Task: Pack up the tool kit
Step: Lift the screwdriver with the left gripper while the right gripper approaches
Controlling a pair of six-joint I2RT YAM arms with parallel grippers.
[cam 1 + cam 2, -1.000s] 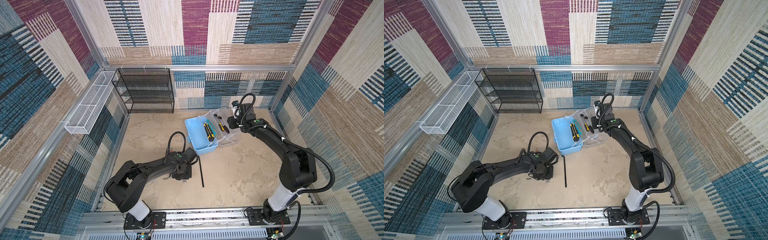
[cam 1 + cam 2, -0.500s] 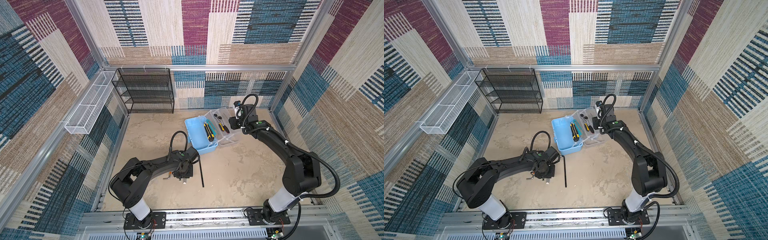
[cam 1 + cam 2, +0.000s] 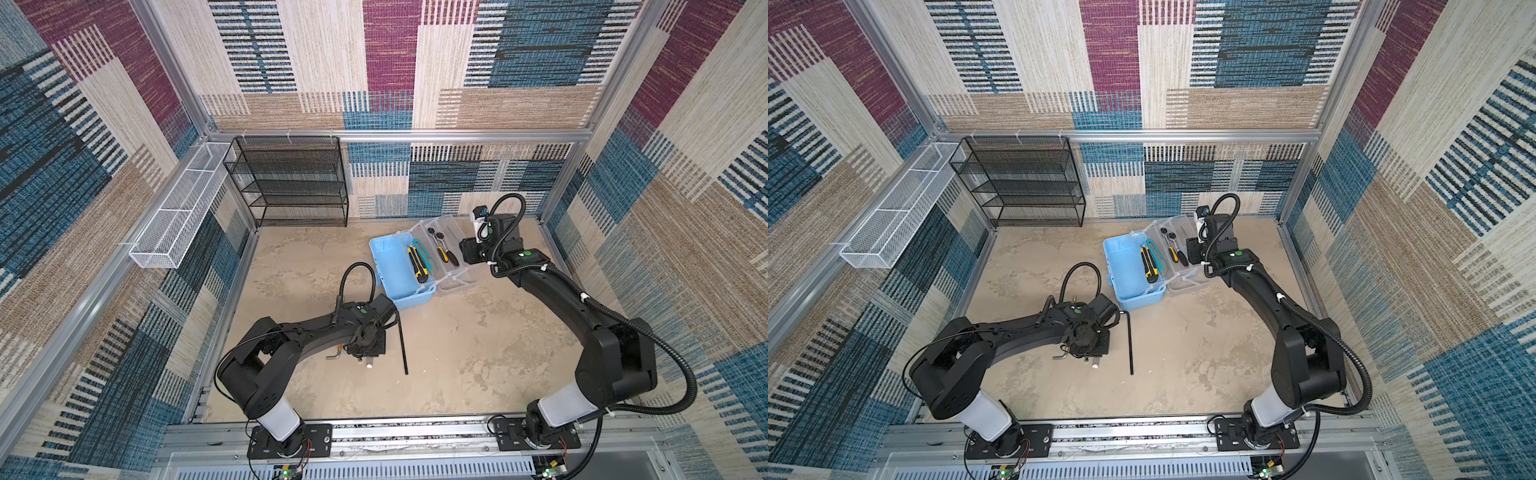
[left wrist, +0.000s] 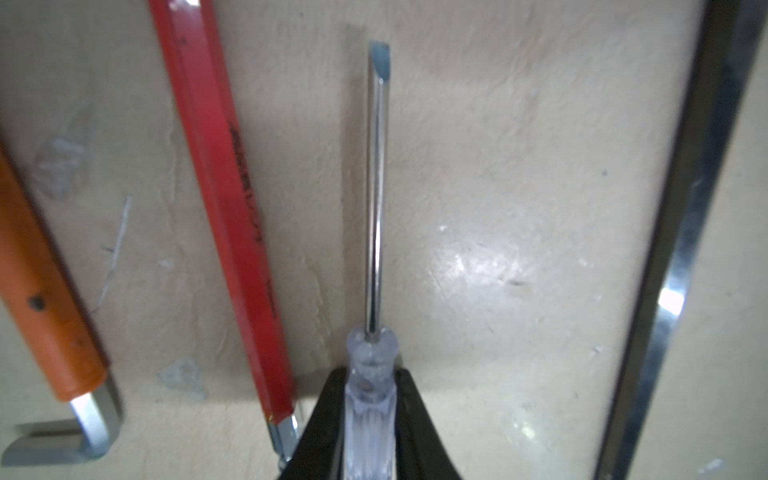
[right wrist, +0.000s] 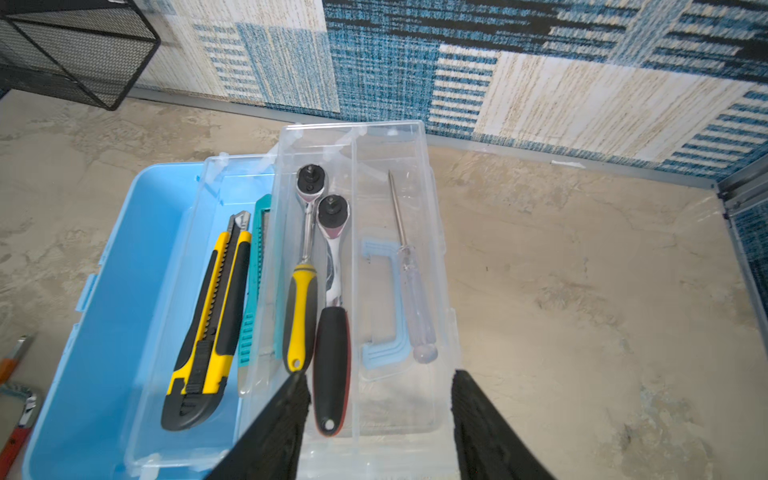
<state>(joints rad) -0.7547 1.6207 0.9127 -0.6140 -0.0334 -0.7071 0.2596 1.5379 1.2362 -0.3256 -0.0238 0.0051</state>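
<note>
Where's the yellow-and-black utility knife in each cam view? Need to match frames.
Top view: yellow-and-black utility knife near centre, on the right side of the light-blue case.
Top view: same spot.
Left wrist: not in it.
Right wrist: between the case's blue floor and the teal utility knife.
Shared landmark: the light-blue case, except left wrist.

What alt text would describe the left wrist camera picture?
The left gripper clamps the clear handle of a flat-blade screwdriver, its shaft pointing away over the beige table. A red hex key and an orange hex key lie on one side, a long dark bar on the other.
</note>
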